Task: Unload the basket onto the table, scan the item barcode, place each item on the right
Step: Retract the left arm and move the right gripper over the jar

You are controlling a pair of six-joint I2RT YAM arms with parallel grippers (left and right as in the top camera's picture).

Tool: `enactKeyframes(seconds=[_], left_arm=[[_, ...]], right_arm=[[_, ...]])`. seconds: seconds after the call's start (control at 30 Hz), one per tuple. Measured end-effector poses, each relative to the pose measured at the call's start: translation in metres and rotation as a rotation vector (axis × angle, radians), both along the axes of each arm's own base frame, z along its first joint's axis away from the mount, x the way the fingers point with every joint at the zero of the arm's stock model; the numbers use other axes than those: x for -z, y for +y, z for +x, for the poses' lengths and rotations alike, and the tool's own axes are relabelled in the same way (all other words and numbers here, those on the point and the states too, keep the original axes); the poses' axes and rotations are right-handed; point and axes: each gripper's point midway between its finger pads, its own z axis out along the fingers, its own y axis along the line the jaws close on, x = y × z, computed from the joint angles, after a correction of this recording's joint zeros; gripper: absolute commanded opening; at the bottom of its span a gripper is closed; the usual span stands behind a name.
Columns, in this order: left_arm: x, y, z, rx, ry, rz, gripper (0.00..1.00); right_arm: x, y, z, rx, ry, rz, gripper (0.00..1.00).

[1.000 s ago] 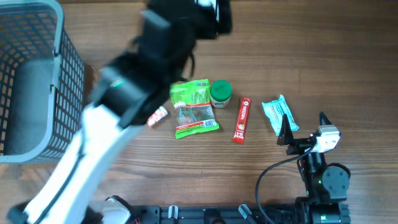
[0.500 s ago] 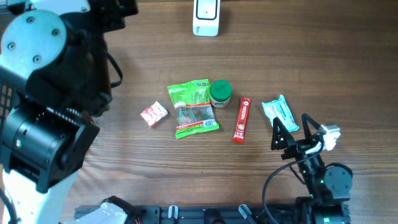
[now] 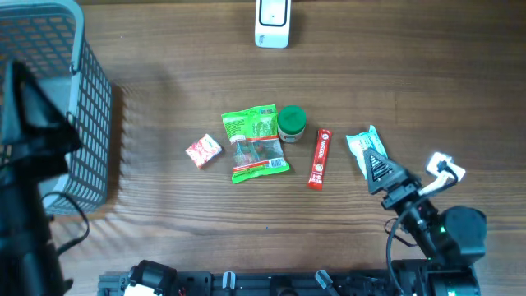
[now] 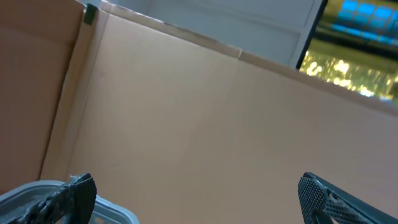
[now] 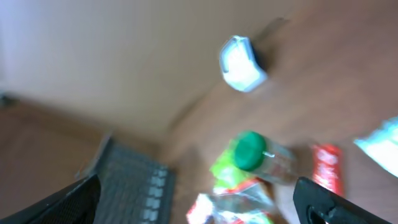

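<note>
A white barcode scanner (image 3: pixel 272 23) stands at the table's far edge and shows blurred in the right wrist view (image 5: pixel 242 62). Several items lie mid-table: a small red packet (image 3: pixel 203 151), a green packet (image 3: pixel 251 123) with a clear window (image 3: pixel 260 158), a green-capped bottle (image 3: pixel 291 122), a red stick (image 3: pixel 319 158) and a light blue packet (image 3: pixel 366 148). My right gripper (image 3: pixel 411 171) hovers open over the near end of the blue packet, holding nothing (image 5: pixel 196 202). My left gripper (image 4: pixel 199 202) is open and empty, facing a cardboard wall; its arm (image 3: pixel 29 164) is at the left edge.
A grey mesh basket (image 3: pixel 90 90) stands at the far left, its rim (image 4: pixel 106 208) beside my left fingers. The right wrist view also catches the basket (image 5: pixel 134 180), the bottle (image 5: pixel 252 152) and the red stick (image 5: pixel 326 168). Cables trail at the front edge.
My left arm has swung from over the middle of the table out to the left edge beside the basket. The right gripper has risen slightly and turned.
</note>
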Motion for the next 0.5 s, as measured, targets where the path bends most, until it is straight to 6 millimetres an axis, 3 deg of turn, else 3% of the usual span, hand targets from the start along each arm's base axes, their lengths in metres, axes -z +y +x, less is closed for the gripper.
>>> enactKeyframes(seconds=[0.13,0.3,0.5], left_arm=[[0.001,0.004,-0.01,0.011,-0.018,-0.034,1.0],[0.004,-0.014,-0.007,0.113,-0.008,0.0,1.0],[0.004,-0.031,-0.006,0.214,-0.015,0.021,1.0]], right_arm=[[-0.011,0.008,-0.004,-0.056,0.032,-0.028,0.99],[-0.045,0.01,0.02,-0.088,0.167,-0.132,0.99],[-0.016,0.032,0.067,-0.128,0.63,-0.423,1.0]])
